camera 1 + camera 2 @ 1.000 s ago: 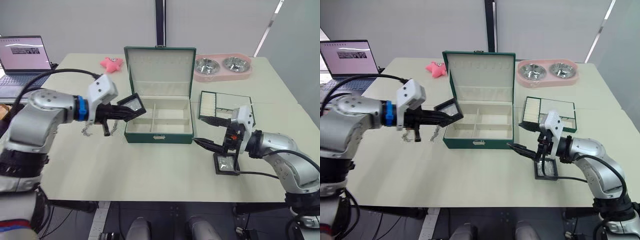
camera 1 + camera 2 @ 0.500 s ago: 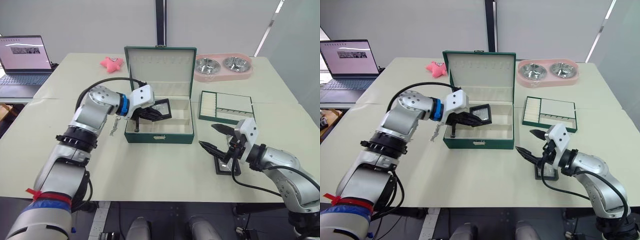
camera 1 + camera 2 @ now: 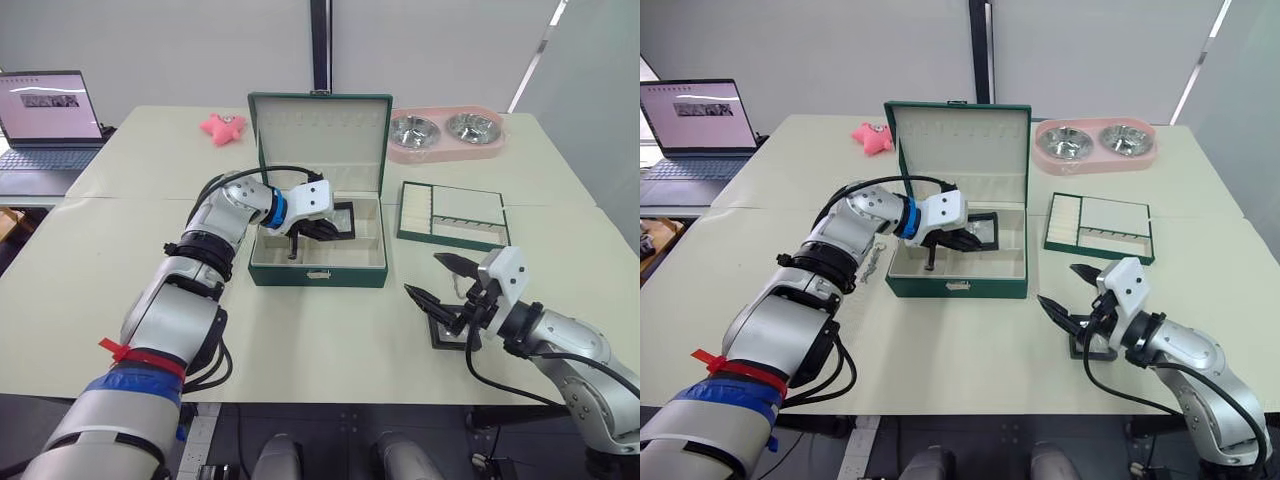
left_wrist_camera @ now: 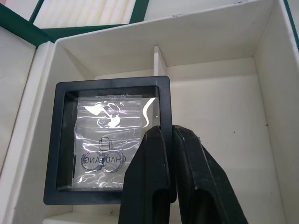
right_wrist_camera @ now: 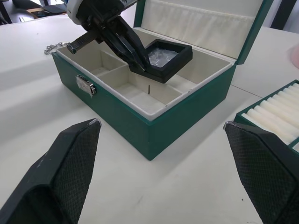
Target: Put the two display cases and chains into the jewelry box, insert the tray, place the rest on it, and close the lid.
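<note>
At the middle of the counter (image 3: 300, 330), the jewelry box (image 3: 318, 262) is seen with its lid (image 3: 320, 140) raised upright at the far side, the cream lining and a row of small hooks exposed. Inside the box, cream dividers are seen marking off compartments. Over the far right compartment, one display case (image 4: 106, 140) is gripped at its edge by the closed fingers of the left gripper (image 3: 322, 228); the case is held tilted above the cream floor, and two small silvery rings are visible behind its clear window. Whether the case touches the lining cannot be told. The near compartments appear bare.

To the left of the box, a thin chain (image 3: 872, 264) is laid on the counter just beside the green wall. To the right of the box, the tray (image 3: 452, 214) is set on the counter, its ribbed ring-roll section at the left end. Near the front right, the second display case (image 3: 450, 330) is laid flat on the counter, and the right gripper (image 3: 440, 280) is held above it with fingers spread wide apart.
</note>
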Motion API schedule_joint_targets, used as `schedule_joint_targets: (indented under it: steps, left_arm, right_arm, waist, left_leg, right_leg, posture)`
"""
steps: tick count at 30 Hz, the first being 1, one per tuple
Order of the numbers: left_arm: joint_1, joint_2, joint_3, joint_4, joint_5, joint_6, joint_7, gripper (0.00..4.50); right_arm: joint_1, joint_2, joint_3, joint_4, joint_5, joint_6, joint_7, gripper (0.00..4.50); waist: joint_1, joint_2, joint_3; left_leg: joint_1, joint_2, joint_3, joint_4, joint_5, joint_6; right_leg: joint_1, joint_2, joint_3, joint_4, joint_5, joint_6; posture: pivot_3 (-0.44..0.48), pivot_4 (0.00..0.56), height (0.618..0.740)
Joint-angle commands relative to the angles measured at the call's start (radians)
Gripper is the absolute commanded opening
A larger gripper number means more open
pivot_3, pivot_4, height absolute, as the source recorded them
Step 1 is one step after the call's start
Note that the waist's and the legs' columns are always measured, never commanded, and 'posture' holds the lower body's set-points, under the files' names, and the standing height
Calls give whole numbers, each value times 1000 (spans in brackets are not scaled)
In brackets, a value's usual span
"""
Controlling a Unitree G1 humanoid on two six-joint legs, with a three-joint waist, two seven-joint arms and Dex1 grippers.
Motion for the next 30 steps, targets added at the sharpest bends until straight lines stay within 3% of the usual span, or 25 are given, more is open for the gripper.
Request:
schedule_joint_targets:
  steps: [1,30]
  left_arm:
    - [-42,-15,26,46,21,-45,36,23]
    - [-47,-41,46,171,131,-147,125,23]
  right_arm:
    - [12,2,-18,-54,7,0,-16,4500]
    - [44,3,-24,-103,23,29,-54,4500]
  waist:
    - [0,0,0]
    - [-1,0,0]
  left_leg:
    - [0,0,0,0,0,0]
    - [1,0,0,0,0,0]
  right_leg:
    - [0,0,0,0,0,0]
    - [1,0,0,1,0,0]
  posture:
    - [0,150,740]
    - [0,150,740]
